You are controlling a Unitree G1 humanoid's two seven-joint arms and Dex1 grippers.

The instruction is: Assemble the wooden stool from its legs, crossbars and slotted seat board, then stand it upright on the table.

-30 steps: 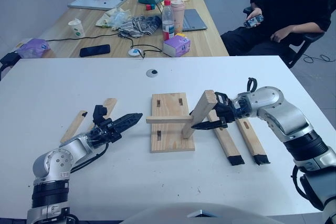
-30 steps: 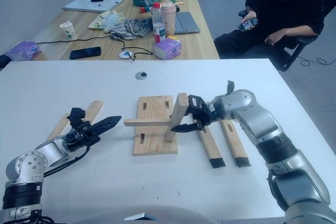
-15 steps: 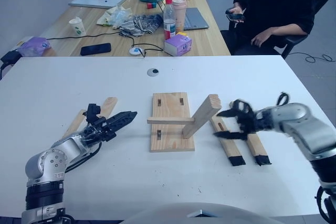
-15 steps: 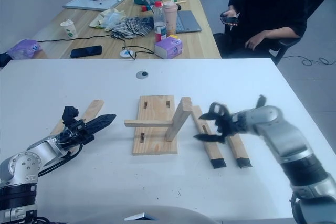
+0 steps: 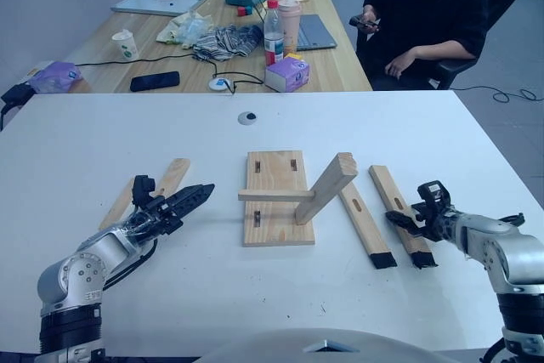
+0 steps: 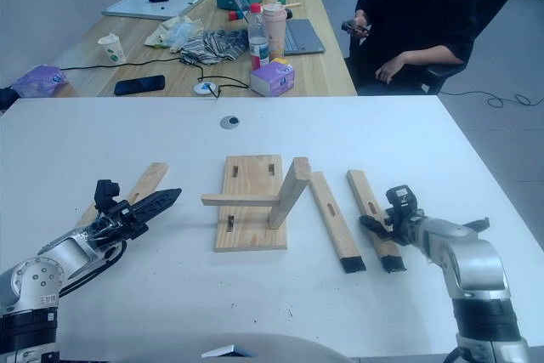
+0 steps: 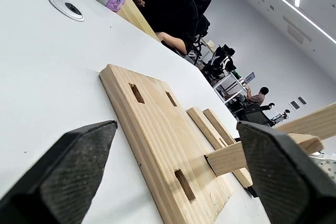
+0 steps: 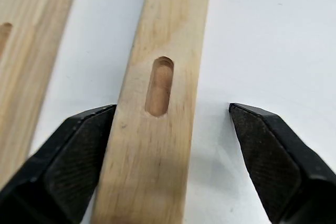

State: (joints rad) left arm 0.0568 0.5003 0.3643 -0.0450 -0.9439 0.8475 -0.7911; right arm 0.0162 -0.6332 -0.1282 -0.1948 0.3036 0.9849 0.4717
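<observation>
Seat board [image 5: 276, 199] lies flat mid-table, with one leg [image 5: 327, 184] leaning up from its right side and a crossbar [image 5: 265, 195] sticking out of that leg toward your left. Your right gripper [image 5: 401, 219] sits low over the outer leg [image 5: 392, 197] of the two lying flat right of the board, fingers spread astride it and not clamped. Your left gripper [image 5: 202, 191] hovers just left of the board, fingers apart, near two loose wooden pieces [image 5: 174, 174].

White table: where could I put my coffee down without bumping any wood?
Bare: the near strip of the white table in front of the slotted wooden seat board, and the far corners beside the round grommet. Crowded: the middle band, wooden slats to black-tipped wooden legs.
</observation>
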